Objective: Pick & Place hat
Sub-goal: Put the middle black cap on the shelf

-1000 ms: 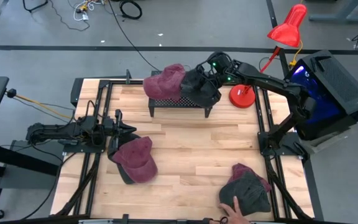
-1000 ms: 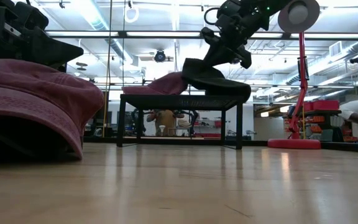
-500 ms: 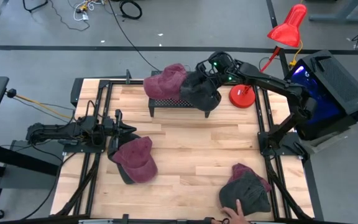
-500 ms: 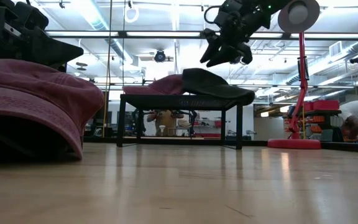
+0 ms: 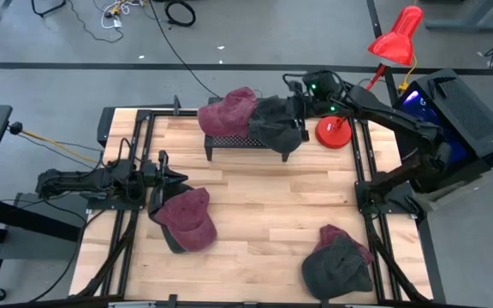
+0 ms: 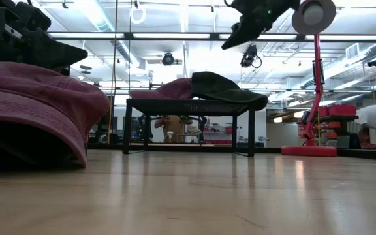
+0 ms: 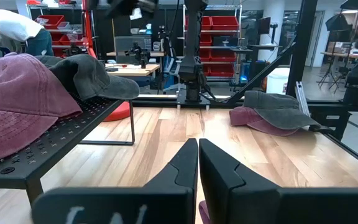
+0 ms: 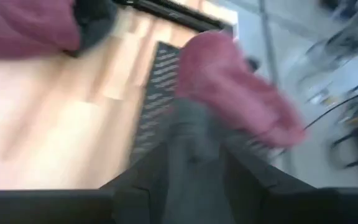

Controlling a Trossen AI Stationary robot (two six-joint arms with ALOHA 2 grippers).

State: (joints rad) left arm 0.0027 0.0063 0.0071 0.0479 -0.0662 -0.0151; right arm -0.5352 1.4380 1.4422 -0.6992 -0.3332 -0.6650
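Hovering clear above the black rack (image 5: 245, 140), the right gripper (image 5: 301, 91) is showing parted, empty fingers; the dark grey cap (image 5: 274, 123) is lying released there beside a maroon cap (image 5: 227, 109). Placement judged finished; next comes fetching another cap

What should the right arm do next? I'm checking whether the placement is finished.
Probably retreat toward the right side. The grey hat lies on the black rack beside the maroon hat, and the right end effector hangs open above, apart from it.
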